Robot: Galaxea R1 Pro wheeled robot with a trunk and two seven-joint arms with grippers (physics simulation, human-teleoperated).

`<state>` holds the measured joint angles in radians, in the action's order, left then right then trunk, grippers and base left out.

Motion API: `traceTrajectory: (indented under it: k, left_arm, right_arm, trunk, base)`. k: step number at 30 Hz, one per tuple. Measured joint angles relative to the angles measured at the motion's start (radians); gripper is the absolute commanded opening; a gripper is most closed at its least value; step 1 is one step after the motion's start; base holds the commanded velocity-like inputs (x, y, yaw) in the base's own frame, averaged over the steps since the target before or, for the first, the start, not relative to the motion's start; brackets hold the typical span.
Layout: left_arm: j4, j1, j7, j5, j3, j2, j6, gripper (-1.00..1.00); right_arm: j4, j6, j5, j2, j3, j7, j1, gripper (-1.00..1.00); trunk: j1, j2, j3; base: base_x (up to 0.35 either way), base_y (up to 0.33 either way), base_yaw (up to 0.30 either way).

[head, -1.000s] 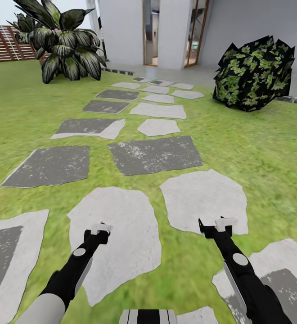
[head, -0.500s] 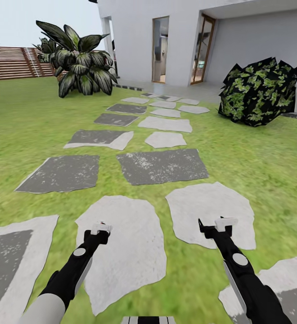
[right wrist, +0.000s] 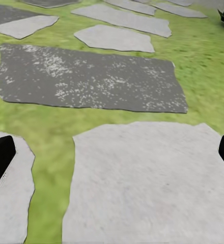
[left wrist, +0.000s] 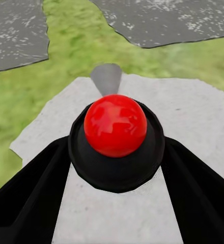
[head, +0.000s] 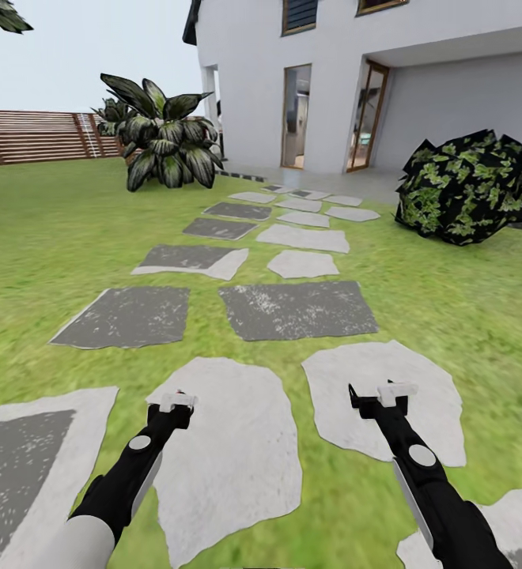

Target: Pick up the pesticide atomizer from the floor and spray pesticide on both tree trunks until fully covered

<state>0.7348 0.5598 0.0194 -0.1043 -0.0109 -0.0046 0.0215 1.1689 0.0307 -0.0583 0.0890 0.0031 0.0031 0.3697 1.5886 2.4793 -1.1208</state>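
Here, with the right gripper open and no atomizer on the blurry green grass floor (head: 47, 237), the search could wander.

Matt, blurry green grass floor (head: 47, 237) surrounds smooth pale stone slabs (head: 229, 442) and rough, white-speckled dark grey slabs (head: 296, 310), beyond them a brown slatted wooden fence (head: 32, 136) and a smooth white-walled house (head: 245, 79); close up, a glossy red ball (left wrist: 115, 125) sits between black jaws.

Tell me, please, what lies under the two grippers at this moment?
Under the left gripper lies a pale stepping stone; under the right gripper, another pale stone, with grass around both. The parts the arms cover cannot be seen.
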Motion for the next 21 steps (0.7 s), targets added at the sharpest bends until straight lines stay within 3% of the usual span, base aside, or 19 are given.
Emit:
traceTrajectory:
  k: [4,21]
  left_arm:
    - [0.0,0.0,0.0,0.0,0.0,0.0,0.0,-1.0]
    - [0.0,-0.001,0.0,-0.001,0.0,-0.004,-0.001,-1.0]
  right_arm:
    - [0.001,0.0,0.0,0.0,0.0,0.0,0.0,1.0]
    - [0.02,0.001,0.001,0.0,0.0,0.0,-0.005,1.0]
  trunk:
    - [-0.015,-0.028,0.019]
    - [-0.015,-0.028,0.042]
  base:
    - [0.0,0.0,0.128]
    - [0.0,0.0,0.155]
